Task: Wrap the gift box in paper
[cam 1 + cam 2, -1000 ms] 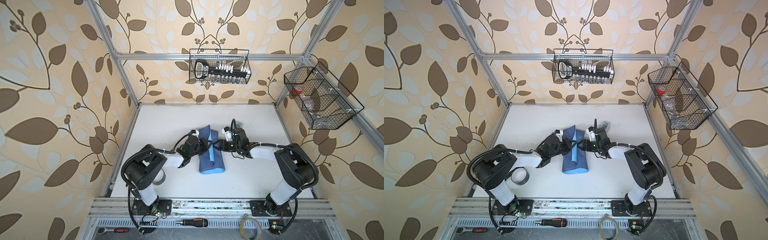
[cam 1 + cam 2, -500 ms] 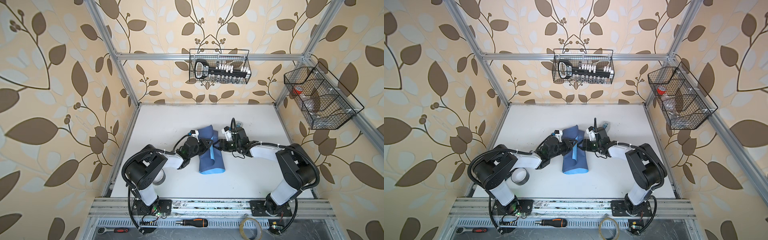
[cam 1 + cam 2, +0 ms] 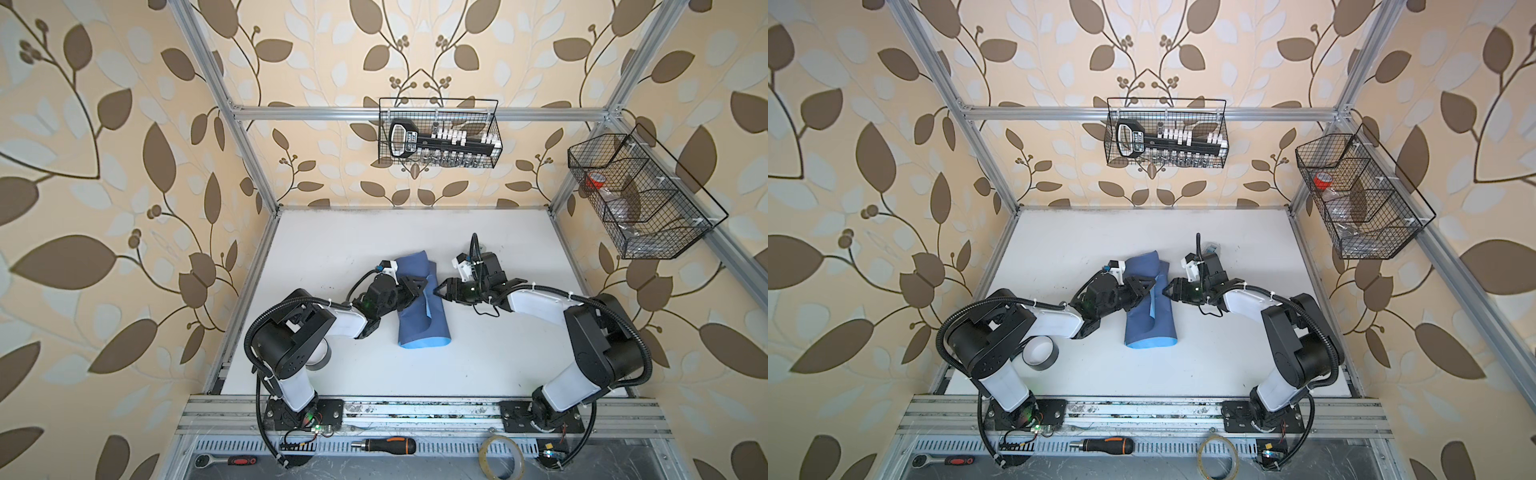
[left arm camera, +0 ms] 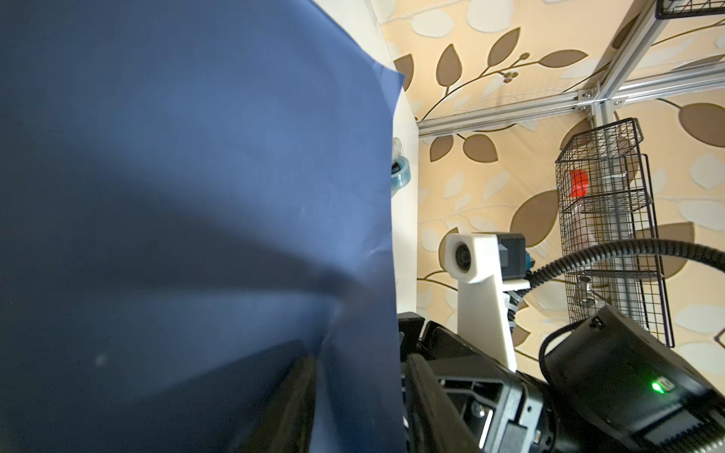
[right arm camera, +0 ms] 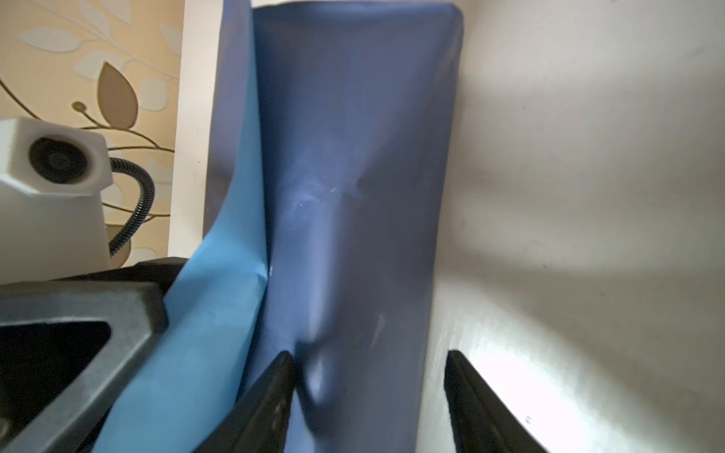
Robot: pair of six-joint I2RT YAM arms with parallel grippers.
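Paper [image 3: 420, 322] lies mid-worktop [image 3: 498, 357], folded into a long bundle. Dark face is out. Light face shows at the near end and along a loose flap on top. Box does not show.

Left pincer [image 3: 420, 285] reaches in from the left, over the bundle toward its far half, tips at the flap. In the right wrist view the flap's light face leans against a left finger [image 5: 117, 306]. The left wrist view is mostly dark paper [image 4: 196, 196], so I cannot tell grip from gap.

Right pincer [image 3: 439, 291] sits at the bundle's right edge, facing the left one, near it, flap between. The right wrist view shows this pincer [image 5: 368, 355] spread wide. One finger [image 5: 274, 392] touches the dark paper [image 5: 353, 157], and the other stands over bare worktop, just clear of the paper's edge. Nothing is held.
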